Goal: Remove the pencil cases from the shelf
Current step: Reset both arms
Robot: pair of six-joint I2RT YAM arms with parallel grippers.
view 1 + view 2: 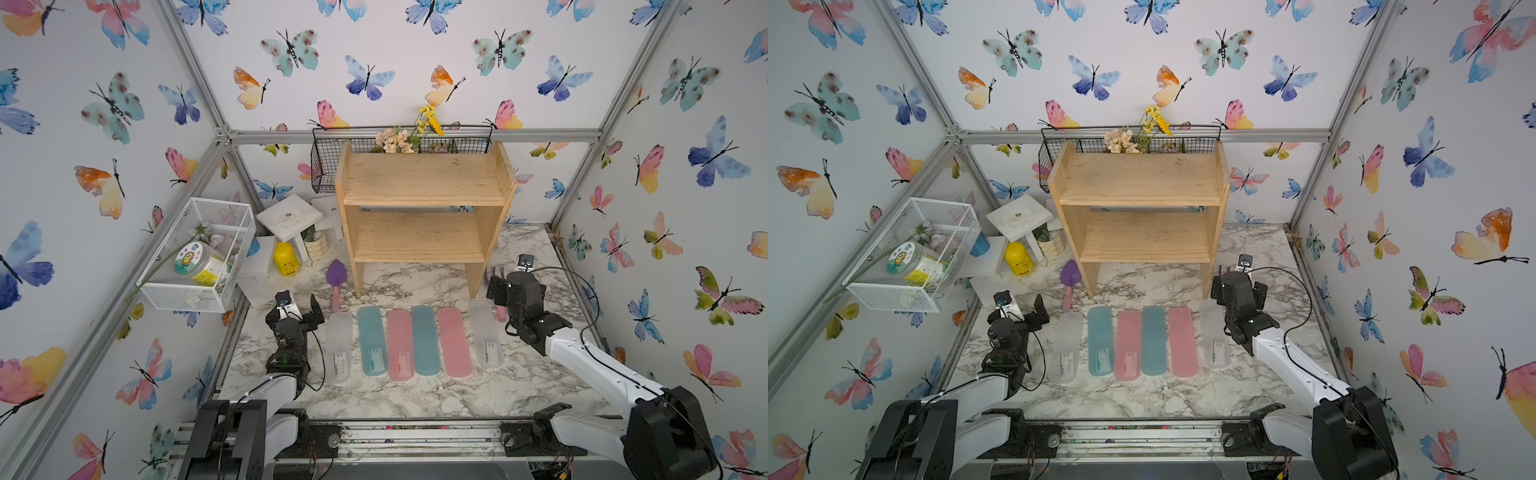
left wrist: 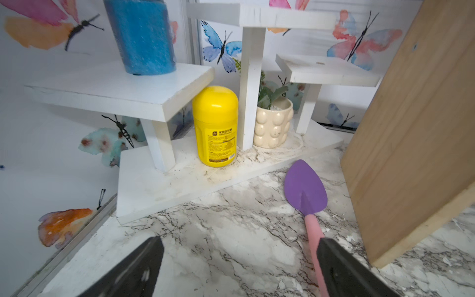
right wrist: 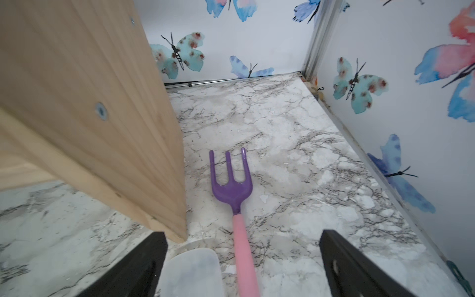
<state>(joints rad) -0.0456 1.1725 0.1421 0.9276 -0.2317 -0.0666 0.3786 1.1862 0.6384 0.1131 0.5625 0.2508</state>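
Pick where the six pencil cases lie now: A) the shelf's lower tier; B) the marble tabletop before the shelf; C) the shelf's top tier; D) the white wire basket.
B: the pencil cases lie in a row on the marble tabletop in front of the shelf.

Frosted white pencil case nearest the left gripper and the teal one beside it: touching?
Apart. Both top views show a strip of the marble table running between the frosted white case and the teal case along their length.

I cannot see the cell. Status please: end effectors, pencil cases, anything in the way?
Left end effector open, right end effector open, both empty. Six pencil cases on table; shelf bare. Nothing in the way.
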